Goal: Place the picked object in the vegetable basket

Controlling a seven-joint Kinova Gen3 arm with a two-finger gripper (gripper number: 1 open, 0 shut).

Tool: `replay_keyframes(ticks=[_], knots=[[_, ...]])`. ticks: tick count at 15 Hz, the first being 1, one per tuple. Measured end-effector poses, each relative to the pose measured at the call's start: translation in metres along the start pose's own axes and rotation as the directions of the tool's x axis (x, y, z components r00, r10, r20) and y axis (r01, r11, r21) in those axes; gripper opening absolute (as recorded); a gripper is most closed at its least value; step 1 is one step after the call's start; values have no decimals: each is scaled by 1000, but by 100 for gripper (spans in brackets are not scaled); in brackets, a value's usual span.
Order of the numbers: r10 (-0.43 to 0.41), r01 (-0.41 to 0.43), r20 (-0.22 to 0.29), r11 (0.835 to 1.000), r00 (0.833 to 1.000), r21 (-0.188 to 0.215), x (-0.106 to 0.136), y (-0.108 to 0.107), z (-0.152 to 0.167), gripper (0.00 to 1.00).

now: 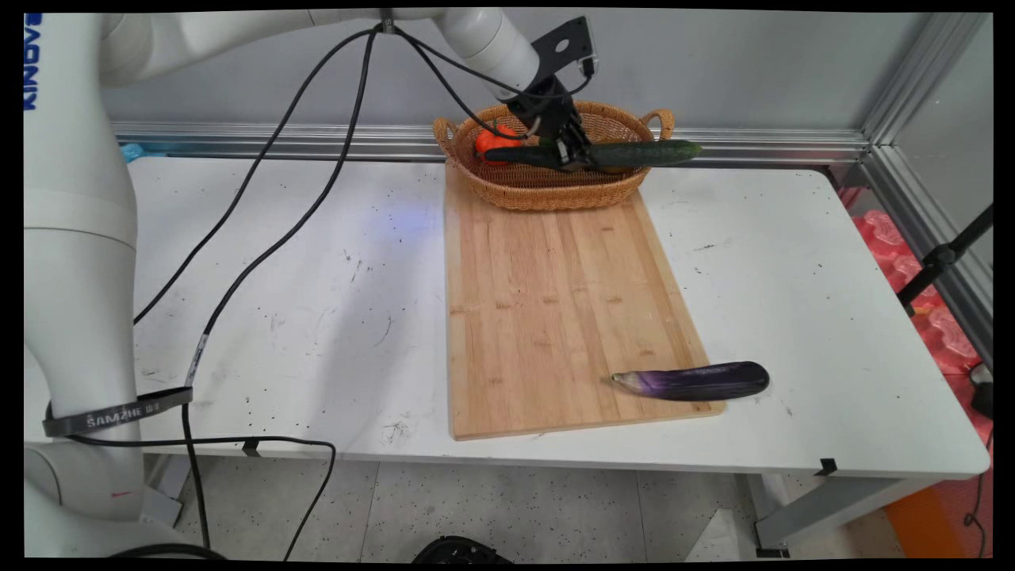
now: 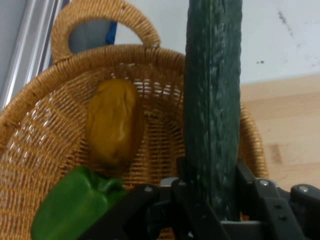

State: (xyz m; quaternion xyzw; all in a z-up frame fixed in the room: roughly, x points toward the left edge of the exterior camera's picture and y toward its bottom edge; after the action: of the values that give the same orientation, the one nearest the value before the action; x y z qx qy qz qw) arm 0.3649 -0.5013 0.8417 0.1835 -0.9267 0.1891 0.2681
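the black gripper (image 1: 572, 156) was closed on a long dark green cucumber (image 1: 618, 153), its 2 fingers (image 2: 187, 187) pressed against either side of the cucumber near its middle. the cucumber lay roughly level above the wicker basket (image 1: 547, 190), with its right end reaching out past the basket's right rim and handle and its left end over the basket's inside. whether it touched the basket's rim could not be told.

in the hand view the cucumber (image 2: 212, 105) ran straight up from between the fingers and crossed the basket's woven wall (image 2: 30, 130). inside the basket lay a yellowish-brown vegetable (image 2: 114, 122), and just beside it a green pepper (image 2: 75, 207), the 2 touching or nearly so. in the main view an orange-red vegetable (image 1: 490, 140) showed in the left part of the basket, partly behind the cables.

the basket stood on the far end of a wooden cutting board (image 1: 555, 301), which lay on the white table (image 1: 793, 277). a purple eggplant (image 1: 694, 381) rested across the board's near right corner, its stem end on the board and its rounded end out over the table, well apart from the basket and the gripper.
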Motion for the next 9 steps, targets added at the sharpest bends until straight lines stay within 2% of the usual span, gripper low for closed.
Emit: replay_keyframes(ticks=[9], knots=[[-15, 15, 3, 1000, 1000, 18, -18, -11, 14, 0]])
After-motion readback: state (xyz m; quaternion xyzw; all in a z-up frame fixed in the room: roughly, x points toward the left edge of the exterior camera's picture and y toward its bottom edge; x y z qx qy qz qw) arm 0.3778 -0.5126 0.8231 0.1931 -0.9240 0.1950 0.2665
